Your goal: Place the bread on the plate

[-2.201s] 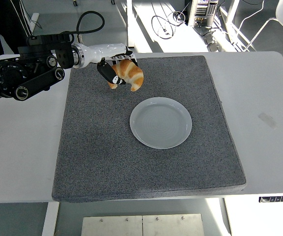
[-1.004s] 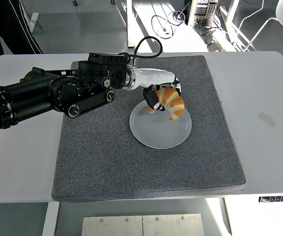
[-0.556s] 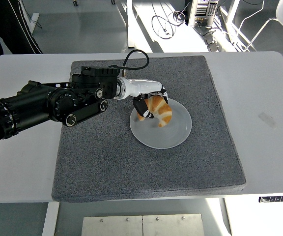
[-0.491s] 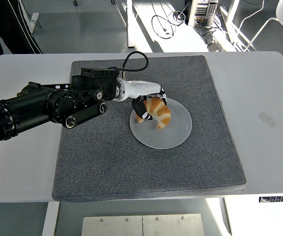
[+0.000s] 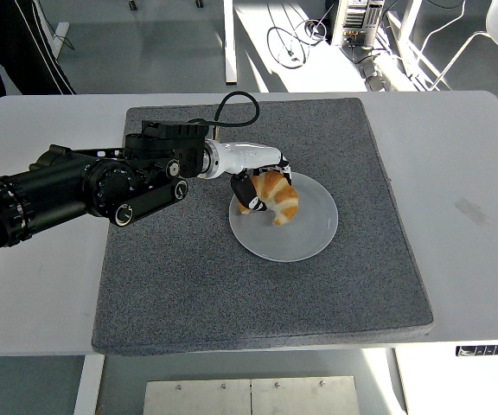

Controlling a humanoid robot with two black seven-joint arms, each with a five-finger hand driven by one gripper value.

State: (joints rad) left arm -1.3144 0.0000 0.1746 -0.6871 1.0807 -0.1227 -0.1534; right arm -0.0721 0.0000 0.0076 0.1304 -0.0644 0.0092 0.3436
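Bread point(image 5: 277, 197): one piece, a golden-brown croissant, over the upper-left part of the plate point(image 5: 305, 238). Whether it touches the plate surface cannot be told.

Left hand point(image 5: 258, 181): fingers curled around the bread from its left and upper side, clamped on it. The black arm point(image 5: 76, 188) reaches in from the left edge, with a white wrist section and one looped black cable point(image 5: 236, 104) above it.

Plate: one, round, pale grey, with nothing but the bread on or over it. It lies flat on the grey mat point(image 5: 188, 277), slightly right of the mat's centre.

Mat: one, dark grey, speckled, covering most of the middle of the white counter point(image 5: 465, 242). Right side of the counter bare except for a faint pale patch point(image 5: 472, 212).

Room: grey floor beyond the far edge, cables point(image 5: 294, 41) on the floor, white furniture legs at upper right, a dark-clothed person point(image 5: 11, 43) at upper left.
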